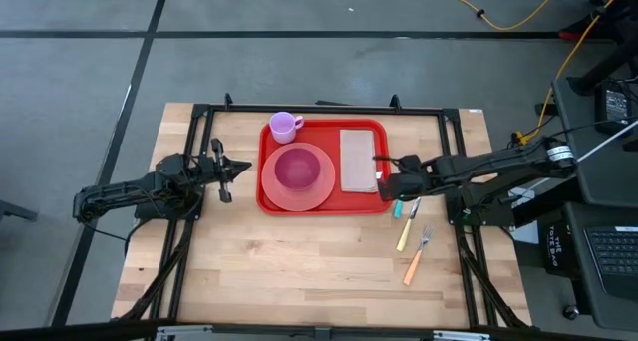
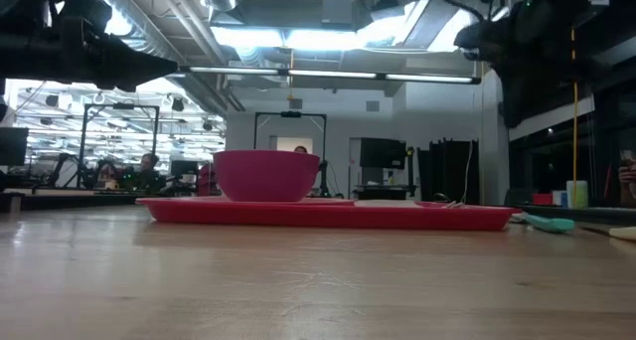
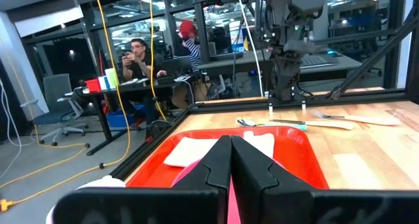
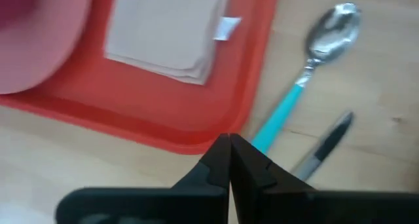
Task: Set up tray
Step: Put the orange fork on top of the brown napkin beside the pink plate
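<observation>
The red tray (image 1: 324, 199) lies at the table's far middle, carrying a pink plate (image 1: 321, 189) with a magenta bowl (image 1: 297, 169) on it. A lilac cup (image 1: 285, 127) stands in the tray's far left corner and a beige napkin (image 1: 359, 160) lies flat on its right side. My left gripper (image 1: 242, 168) is shut, level, just left of the tray, pointing at it (image 3: 230, 142). My right gripper (image 1: 389, 189) is shut and points steeply down above the tray's right rim (image 4: 229, 142), near its front corner, beside a teal-handled spoon (image 4: 308, 73). It holds nothing.
On the bare wood right of the tray lie the teal spoon (image 1: 399, 209), a yellow-handled knife (image 1: 407, 231) and an orange-handled fork (image 1: 417, 261). The near half of the table is bare wood. A black frame borders the table. People sit at desks beyond the table (image 3: 137, 57).
</observation>
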`<state>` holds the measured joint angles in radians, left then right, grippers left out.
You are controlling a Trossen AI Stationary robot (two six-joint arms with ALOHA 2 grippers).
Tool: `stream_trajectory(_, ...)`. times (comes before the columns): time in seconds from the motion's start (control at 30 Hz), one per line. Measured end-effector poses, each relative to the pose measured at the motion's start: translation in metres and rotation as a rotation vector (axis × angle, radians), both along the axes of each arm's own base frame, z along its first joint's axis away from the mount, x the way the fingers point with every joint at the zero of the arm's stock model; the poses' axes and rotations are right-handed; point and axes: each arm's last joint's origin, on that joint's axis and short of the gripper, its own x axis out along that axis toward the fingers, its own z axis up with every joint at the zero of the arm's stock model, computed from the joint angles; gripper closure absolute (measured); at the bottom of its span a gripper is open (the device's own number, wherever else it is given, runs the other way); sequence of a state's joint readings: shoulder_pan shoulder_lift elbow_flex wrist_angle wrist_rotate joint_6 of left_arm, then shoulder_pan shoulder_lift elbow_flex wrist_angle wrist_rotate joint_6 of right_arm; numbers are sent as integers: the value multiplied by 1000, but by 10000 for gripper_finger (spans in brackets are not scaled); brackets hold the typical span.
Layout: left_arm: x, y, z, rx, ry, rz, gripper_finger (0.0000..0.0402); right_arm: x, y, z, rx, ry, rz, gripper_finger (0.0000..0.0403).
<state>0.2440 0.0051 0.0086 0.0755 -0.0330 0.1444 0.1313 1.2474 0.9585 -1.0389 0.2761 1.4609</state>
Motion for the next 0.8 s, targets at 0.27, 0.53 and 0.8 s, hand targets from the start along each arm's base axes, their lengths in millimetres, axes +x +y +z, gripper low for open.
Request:
stream_trajectory(0.27, 0, 0, 0, 0, -2, 0, 398, 8, 0, -18, -7, 131, -14, 392)
stream_trajectory(0.53, 0, 0, 0, 1, -2, 0, 398, 10, 0, -26, 28, 192, -69, 394)
stream_trajectory(0.8, 0, 0, 0, 0, -2, 0, 398, 9, -1, -26, 8, 191, -87, 374)
